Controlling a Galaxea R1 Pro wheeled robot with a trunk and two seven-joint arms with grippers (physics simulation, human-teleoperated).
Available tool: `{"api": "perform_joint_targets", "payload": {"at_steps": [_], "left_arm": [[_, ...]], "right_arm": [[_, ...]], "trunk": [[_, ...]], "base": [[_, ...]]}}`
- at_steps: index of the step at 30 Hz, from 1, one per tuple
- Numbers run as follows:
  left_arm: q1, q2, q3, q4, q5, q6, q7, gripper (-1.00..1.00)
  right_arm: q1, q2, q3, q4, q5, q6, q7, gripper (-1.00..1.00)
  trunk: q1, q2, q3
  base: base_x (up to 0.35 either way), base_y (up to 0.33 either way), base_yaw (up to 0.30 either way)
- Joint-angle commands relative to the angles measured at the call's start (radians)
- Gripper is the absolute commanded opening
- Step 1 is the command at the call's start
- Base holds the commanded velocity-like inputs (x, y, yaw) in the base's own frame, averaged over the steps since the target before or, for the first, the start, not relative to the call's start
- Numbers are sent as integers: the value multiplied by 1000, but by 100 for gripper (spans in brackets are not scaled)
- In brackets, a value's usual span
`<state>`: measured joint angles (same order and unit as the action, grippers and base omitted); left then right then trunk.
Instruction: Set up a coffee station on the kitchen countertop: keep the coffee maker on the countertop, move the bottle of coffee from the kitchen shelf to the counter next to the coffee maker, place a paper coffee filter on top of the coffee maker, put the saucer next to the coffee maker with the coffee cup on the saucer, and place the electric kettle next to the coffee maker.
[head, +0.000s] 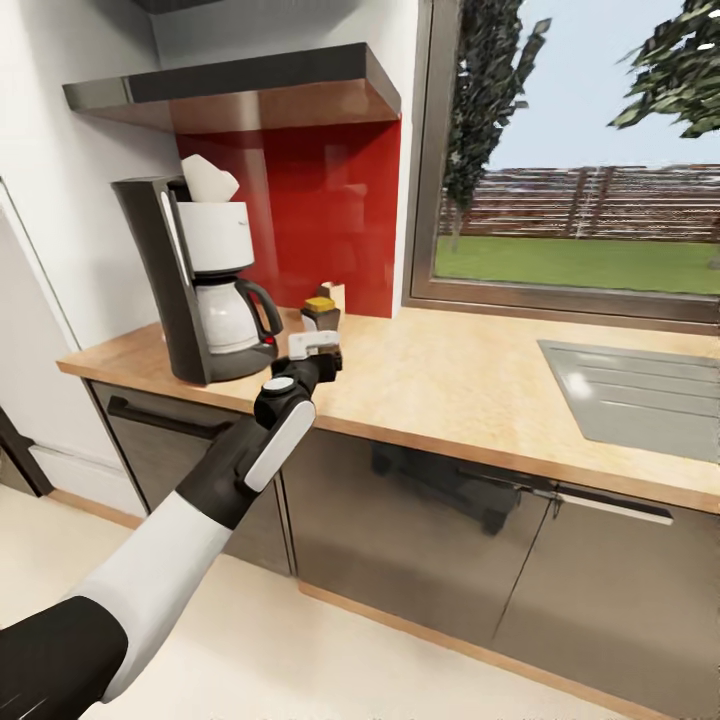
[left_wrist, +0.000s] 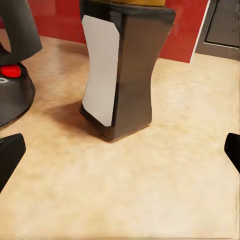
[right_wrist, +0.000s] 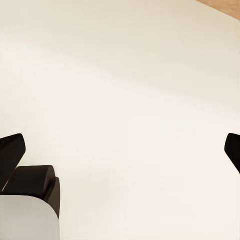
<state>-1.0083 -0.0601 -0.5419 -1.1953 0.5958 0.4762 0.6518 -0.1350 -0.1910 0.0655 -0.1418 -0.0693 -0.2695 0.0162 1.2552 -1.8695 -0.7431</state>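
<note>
The coffee maker (head: 205, 290) stands at the left end of the kitchen countertop (head: 450, 390), with the paper coffee filter on its top. Just right of it stands the bottle of coffee (head: 320, 314), dark with a yellow cap. A small tan wedge (head: 335, 292) stands behind the bottle. My left gripper (head: 316, 350) hovers low over the counter, just in front of the bottle and open. In the left wrist view the bottle (left_wrist: 125, 70) stands ahead of my gripper (left_wrist: 120, 150), untouched. My right gripper (right_wrist: 120, 150) is open over pale floor. The saucer, coffee cup and electric kettle are out of view.
The kitchen shelf (head: 260, 85) hangs above the coffee maker, against a red backsplash. A steel sink (head: 640, 395) is set into the counter at the right, under a window. Dark cabinet fronts run below. The coffee maker's base (left_wrist: 12, 95) sits close to my left fingers.
</note>
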Motion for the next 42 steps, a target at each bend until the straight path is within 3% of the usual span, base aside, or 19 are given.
{"api": "perform_joint_targets", "payload": {"at_steps": [1, 6, 7, 11, 12, 13, 15, 16, 17, 18, 19, 20, 21, 23, 25, 26, 29, 34, 42], "left_arm": [[-1, 0, -6, -16, 8, 3, 8, 100], [-1, 0, -63, -93, 11, 7, 8, 100], [0, 0, -134, -190, 14, 12, 5, 100], [0, 0, -214, -275, 27, 22, -62, 100], [1, 1, -256, -299, 59, 24, -172, 100], [1, 2, -268, -304, 73, 25, -219, 100], [9, 27, -308, -315, 113, 24, -448, 100], [11, 38, -318, -317, 118, 23, -518, 100], [15, 63, -339, -317, 127, 22, -671, 100], [16, 79, -349, -314, 130, 22, -762, 100], [18, 113, -364, -301, 134, 19, -930, 100], [19, 129, -369, -290, 136, 18, -1003, 100], [24, 158, -377, -263, 138, 13, -1126, 100], [51, 193, -384, -220, 141, 6, -1280, 100], [87, 217, -387, -185, 141, 0, -1381, 100], [135, 237, -389, -144, 142, -20, -1479, 100], [254, 286, -392, -23, 142, -166, -1686, 100], [366, 317, -395, 190, 143, -344, -1835, 100], [481, 319, -396, 625, 145, -520, -1895, 100]], "right_arm": [[0, -1, 7, 1, -7, -4, 2, 100], [0, -1, 7, 1, -7, -4, 1, 100], [-1, -1, 7, 1, -7, -4, 1, 100], [-1, -1, 7, 1, -7, -4, 1, 100], [-1, -1, 7, 1, -7, -4, 1, 100], [-1, -1, 7, 1, -7, -4, 1, 100], [-1, -1, 7, 1, -7, -4, 1, 100], [-1, -1, 7, 1, -7, -4, 1, 100], [-1, -1, 7, 1, -7, -4, 1, 100], [0, -1, 7, 1, -7, -4, 1, 100], [-1, -1, 7, 1, -7, -4, 1, 100], [-1, -1, 7, 1, -7, -4, 1, 100], [-1, -1, 7, 1, -7, -4, 1, 100], [-1, -1, 7, 1, -7, -4, 1, 100], [-1, -1, 7, 1, -7, -4, 1, 100], [-1, -1, 7, 1, -7, -4, 1, 100], [-1, -1, 7, 1, -7, -5, 1, 100], [0, -1, 7, 1, -7, -5, 1, 100], [-1, -1, 5, 1, -7, -5, 1, 100]], "trunk": [[0, 0, -1], [0, 0, -1], [0, 0, -1], [0, 0, -1], [0, 0, -1], [0, 0, -1], [0, 0, -1], [0, 0, -1], [0, 0, -1], [0, 0, -1], [0, 0, -1], [0, 0, -1], [0, 0, -1], [0, 0, -1], [0, 0, -1], [0, 0, -1], [0, 0, -1], [0, 0, -1], [0, 0, -1]], "base": [[-44, 0, 0], [-22, 0, 0], [-4, 0, 0], [-2, 0, 0], [0, 0, 0], [0, 0, 0], [0, 0, 0], [0, 0, 0], [0, 0, 0], [0, 0, 0], [0, 0, 0], [0, 0, 0], [0, 0, 0], [0, 0, 0], [0, 0, 0], [0, 0, 0], [0, 0, 0], [0, 0, 0], [0, 0, 0]]}}
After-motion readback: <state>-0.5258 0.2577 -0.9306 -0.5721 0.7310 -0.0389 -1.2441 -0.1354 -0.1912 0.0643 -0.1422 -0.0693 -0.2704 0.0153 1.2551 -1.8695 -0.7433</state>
